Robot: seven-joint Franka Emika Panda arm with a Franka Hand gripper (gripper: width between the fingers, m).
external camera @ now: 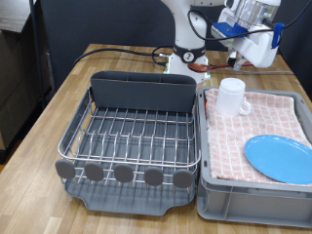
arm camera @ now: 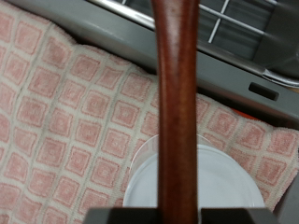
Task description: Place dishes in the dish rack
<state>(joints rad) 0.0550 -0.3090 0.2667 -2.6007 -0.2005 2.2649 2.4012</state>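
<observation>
The end effector (external camera: 255, 39) hangs above the far end of the crate (external camera: 255, 190), clenched on the wooden spoon (arm camera: 177, 103), whose dark handle runs up the middle of the wrist view. Directly below it, the white mug (external camera: 231, 97) stands on the checked cloth (external camera: 268, 122). The blue plate (external camera: 281, 157) lies at the crate's near end. The dish rack (external camera: 136, 132) sits on the worktop (external camera: 44, 127) just beside the crate.

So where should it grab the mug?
Probably by the handle, from straight above: the mug stands upside down on the cloth with its closed base up, so no finger could slip inside. The gripper hangs above it.
</observation>
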